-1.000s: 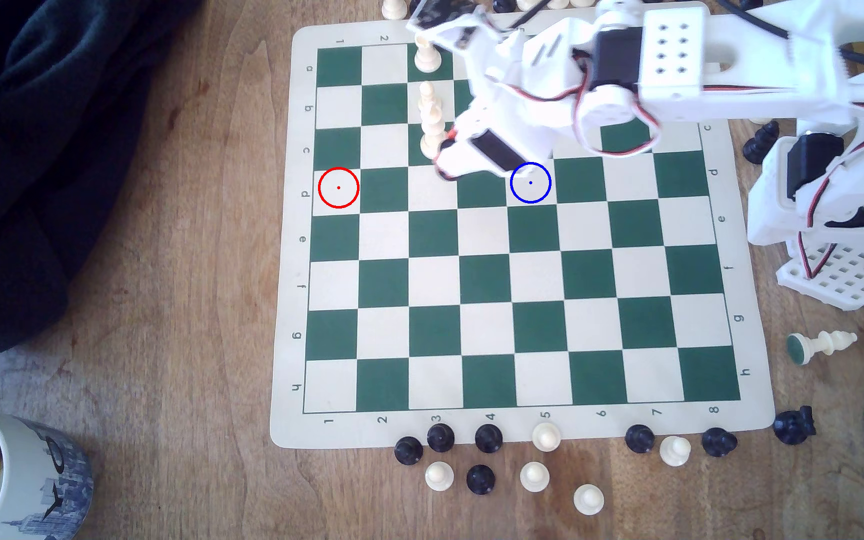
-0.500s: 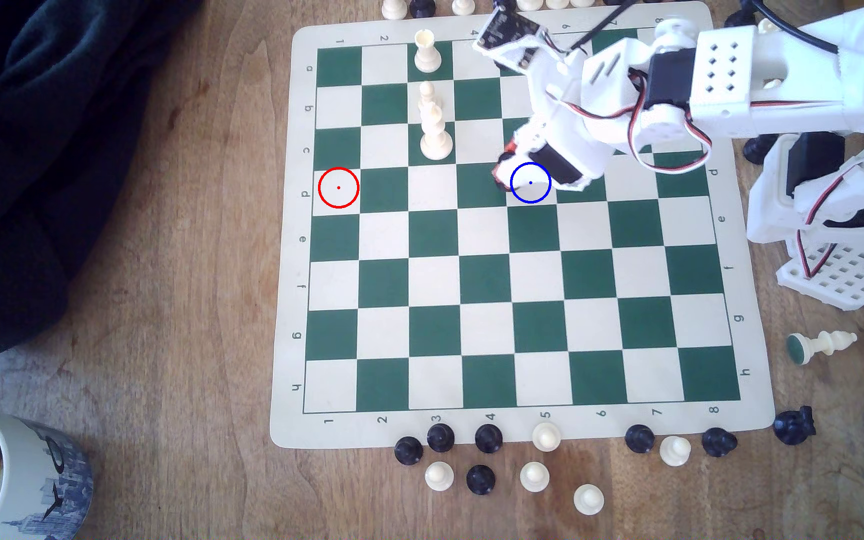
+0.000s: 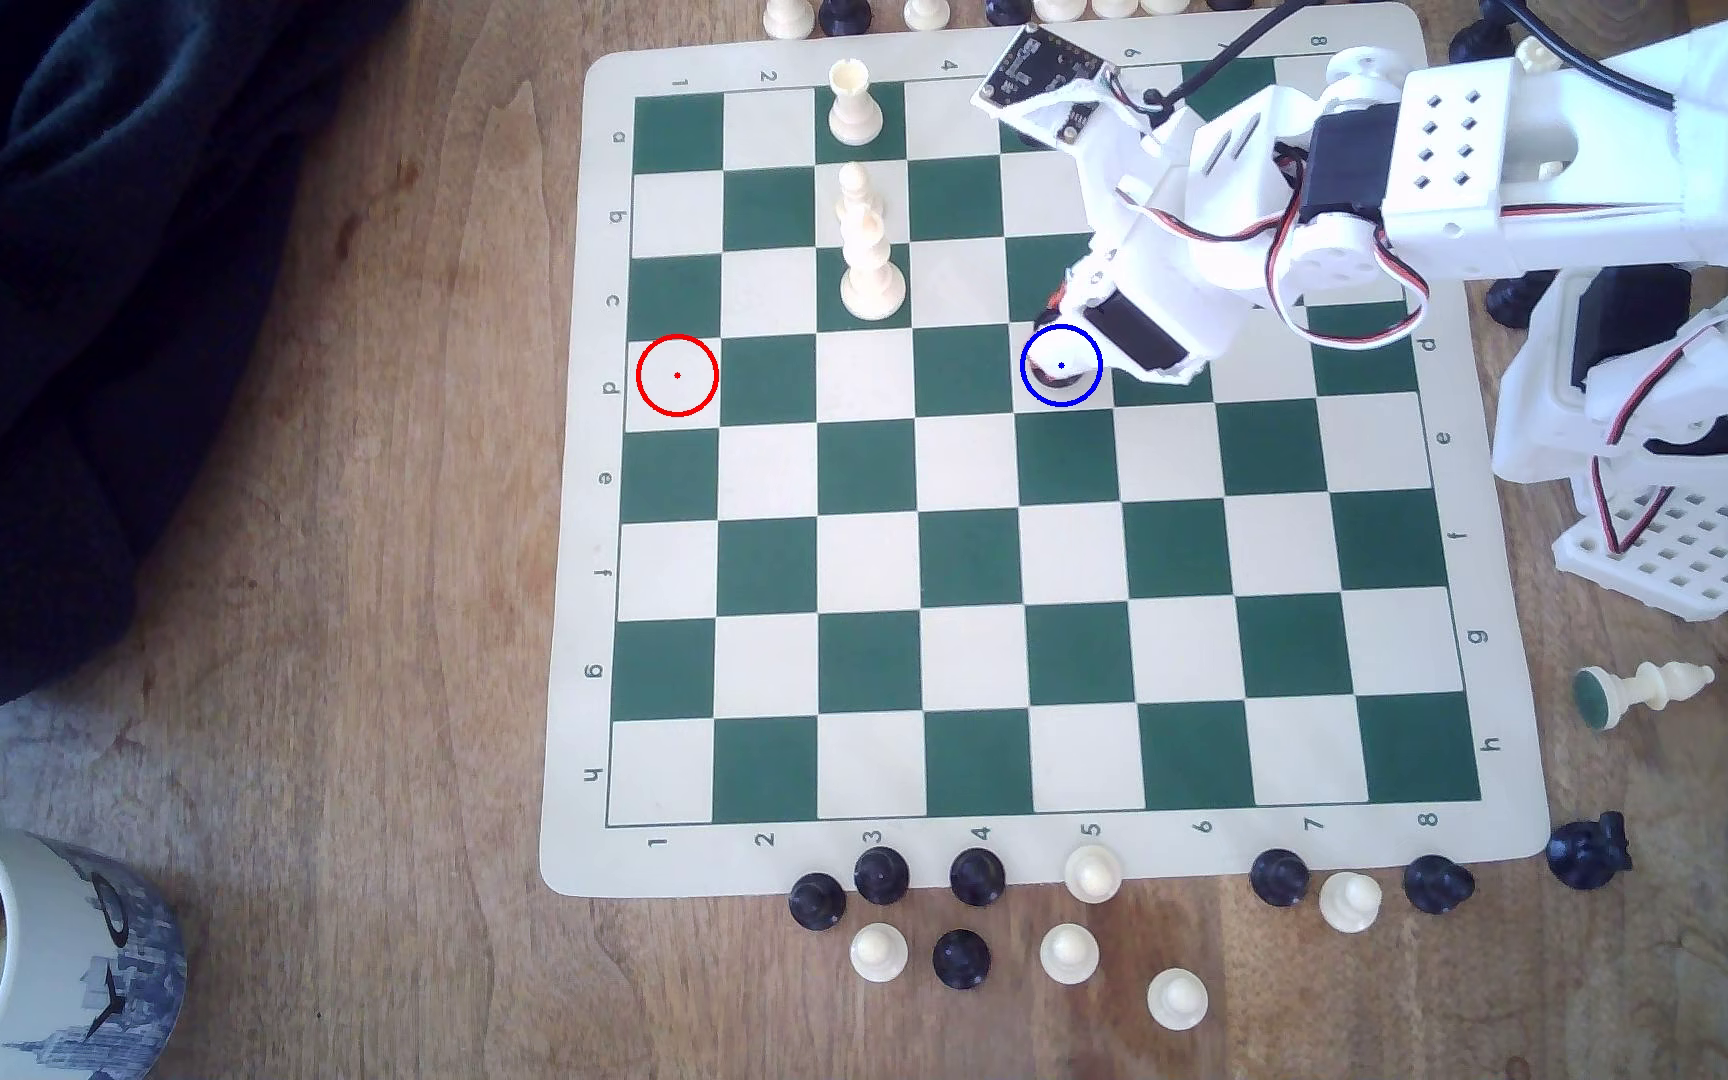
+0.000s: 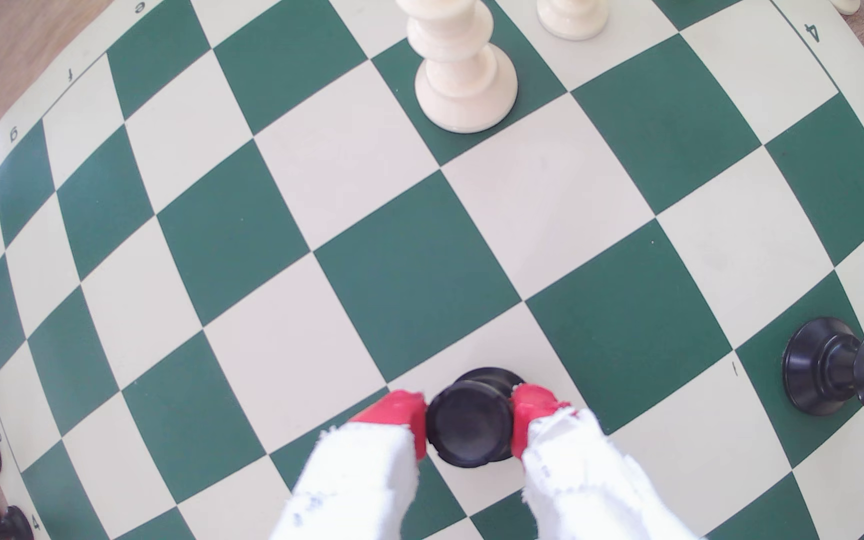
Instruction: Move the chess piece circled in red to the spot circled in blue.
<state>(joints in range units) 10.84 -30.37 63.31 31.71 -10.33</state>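
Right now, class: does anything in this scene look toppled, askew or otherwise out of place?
Yes. One cream piece lies on its side on the wooden table, off the exterior view's right edge of the board, its green felt base showing. Loose pawns stand scattered below the board's near edge. On the board, the cream pieces stand upright.

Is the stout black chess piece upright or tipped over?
Upright: the stout black chess piece shows its flat top, red-tipped fingers on either side.

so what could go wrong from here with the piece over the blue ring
The chess piece is clamped between the gripper's red fingertips, over the spot. Whether its base touches the board is unclear; opening the jaws early could drop or tip it. A fingertip could also drag it off centre when withdrawing. The cream piece stands well away.
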